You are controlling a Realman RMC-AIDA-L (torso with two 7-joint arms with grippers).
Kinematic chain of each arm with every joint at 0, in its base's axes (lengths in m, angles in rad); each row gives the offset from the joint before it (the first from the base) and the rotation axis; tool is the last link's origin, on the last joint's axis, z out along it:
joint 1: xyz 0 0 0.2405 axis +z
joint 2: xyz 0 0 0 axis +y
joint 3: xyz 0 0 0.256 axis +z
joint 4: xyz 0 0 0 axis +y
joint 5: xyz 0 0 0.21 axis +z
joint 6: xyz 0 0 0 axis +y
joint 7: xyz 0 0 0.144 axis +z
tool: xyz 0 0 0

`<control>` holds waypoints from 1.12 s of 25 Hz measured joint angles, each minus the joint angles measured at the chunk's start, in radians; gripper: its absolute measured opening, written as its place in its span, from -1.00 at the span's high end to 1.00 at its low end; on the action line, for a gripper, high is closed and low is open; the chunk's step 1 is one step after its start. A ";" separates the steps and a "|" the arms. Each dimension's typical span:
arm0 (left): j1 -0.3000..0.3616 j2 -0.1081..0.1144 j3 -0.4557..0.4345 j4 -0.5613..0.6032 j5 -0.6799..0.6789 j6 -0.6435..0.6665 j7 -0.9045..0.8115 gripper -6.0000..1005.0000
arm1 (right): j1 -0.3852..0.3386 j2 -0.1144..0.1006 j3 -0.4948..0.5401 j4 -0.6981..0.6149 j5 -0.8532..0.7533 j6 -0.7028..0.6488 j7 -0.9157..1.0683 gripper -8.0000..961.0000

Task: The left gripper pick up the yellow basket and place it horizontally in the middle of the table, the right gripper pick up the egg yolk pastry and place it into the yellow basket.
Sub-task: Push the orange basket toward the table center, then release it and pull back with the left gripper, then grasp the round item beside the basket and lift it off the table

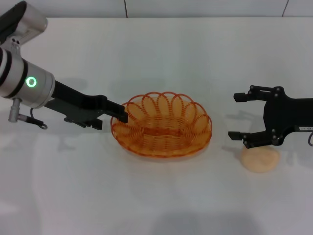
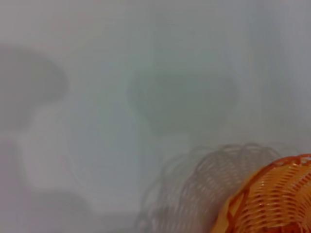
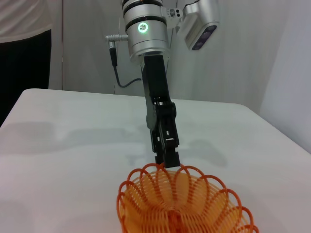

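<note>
The yellow basket [image 1: 161,125] stands on the white table [image 1: 161,205] near its middle, long side across the head view. My left gripper [image 1: 120,116] reaches in from the left, and its fingers are open at the basket's left rim. The right wrist view shows the same gripper [image 3: 165,158] at the far rim of the basket [image 3: 180,204]. A part of the basket [image 2: 272,199] shows in the left wrist view. My right gripper [image 1: 237,116] is open and empty, to the right of the basket. The egg yolk pastry [image 1: 260,159] lies on the table just in front of its nearer finger.
The table's far edge [image 1: 156,17] runs along the top of the head view. In the right wrist view a person in dark trousers [image 3: 24,53] stands beyond the table's far side.
</note>
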 joint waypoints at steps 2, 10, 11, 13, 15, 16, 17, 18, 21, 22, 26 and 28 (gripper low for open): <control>0.003 0.002 0.000 0.005 0.000 0.001 0.008 -0.59 | -0.001 0.000 0.000 0.000 0.000 -0.001 0.003 -0.80; 0.097 0.008 -0.019 0.195 -0.144 0.047 0.243 -0.59 | -0.019 -0.002 0.037 -0.003 -0.001 -0.007 0.038 -0.80; 0.116 0.010 -0.019 0.214 -0.185 0.052 0.299 -0.59 | -0.022 -0.004 0.038 -0.003 -0.001 -0.007 0.048 -0.80; 0.148 0.012 -0.019 0.228 -0.257 0.066 0.429 -0.59 | -0.027 -0.005 0.039 -0.003 -0.001 -0.008 0.056 -0.80; 0.175 0.015 -0.019 0.225 -0.320 0.083 0.583 -0.59 | -0.035 -0.005 0.041 -0.003 -0.001 -0.008 0.064 -0.80; 0.186 0.015 -0.019 0.222 -0.343 0.089 0.652 -0.59 | -0.037 -0.005 0.042 -0.003 -0.001 -0.008 0.065 -0.80; 0.200 0.014 -0.019 0.218 -0.365 0.093 0.728 -0.59 | -0.041 -0.004 0.045 -0.003 -0.001 -0.009 0.068 -0.80; 0.208 0.013 -0.020 0.213 -0.382 0.097 0.784 -0.59 | -0.043 -0.004 0.048 -0.003 -0.001 -0.011 0.069 -0.80; 0.225 0.015 -0.021 0.175 -0.442 0.125 0.924 -0.59 | -0.051 -0.001 0.070 -0.001 -0.001 -0.031 0.070 -0.80; 0.225 0.017 -0.021 0.156 -0.456 0.138 0.959 -0.59 | -0.054 -0.001 0.080 0.001 -0.001 -0.043 0.070 -0.80; 0.226 0.037 -0.021 0.071 -0.474 0.186 1.141 -0.59 | -0.069 -0.001 0.115 0.005 -0.002 -0.093 0.072 -0.80; 0.229 0.051 -0.025 0.016 -0.472 0.197 1.236 -0.59 | -0.078 -0.003 0.120 0.003 -0.004 -0.110 0.074 -0.80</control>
